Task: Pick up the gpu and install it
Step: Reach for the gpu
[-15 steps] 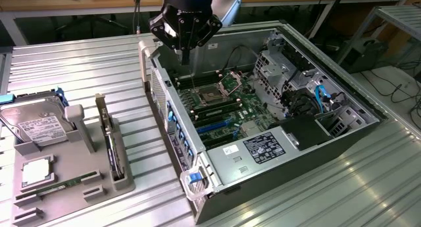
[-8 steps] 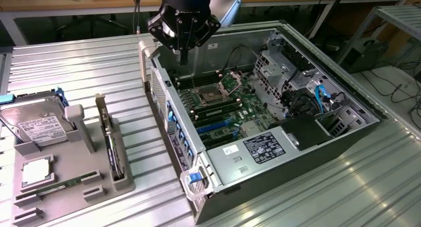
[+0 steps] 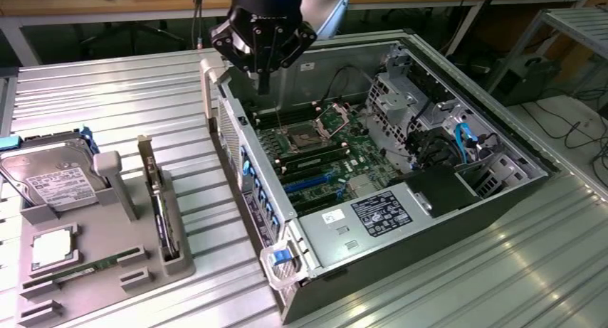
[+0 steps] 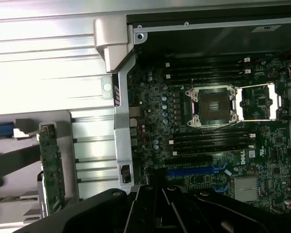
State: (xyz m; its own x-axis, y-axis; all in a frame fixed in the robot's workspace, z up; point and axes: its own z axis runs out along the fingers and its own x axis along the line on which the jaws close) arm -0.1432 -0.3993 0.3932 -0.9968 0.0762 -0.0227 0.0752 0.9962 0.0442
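Pincer (image 3: 263, 85) closed, empty, pointing down above computer case (image 3: 428, 267), gpu (image 3: 158, 194) well apart

- I log this site as a robotics lab or hardware workshop.
- Open computer case (image 3: 380, 232), lying on a ribbed metal table (image 3: 114, 93).
- Behind the case: wooden workbenches (image 3: 95, 1), loose floor cables (image 3: 574, 132).
- Beside the case: grey parts fixture (image 3: 105, 260).

The gpu (image 3: 159, 214), a thin green circuit card, stands upright on its long edge in a slot of the gray holder (image 3: 133, 232). It is untouched, just beside the open computer case (image 3: 318, 250), on the exterior view's left.
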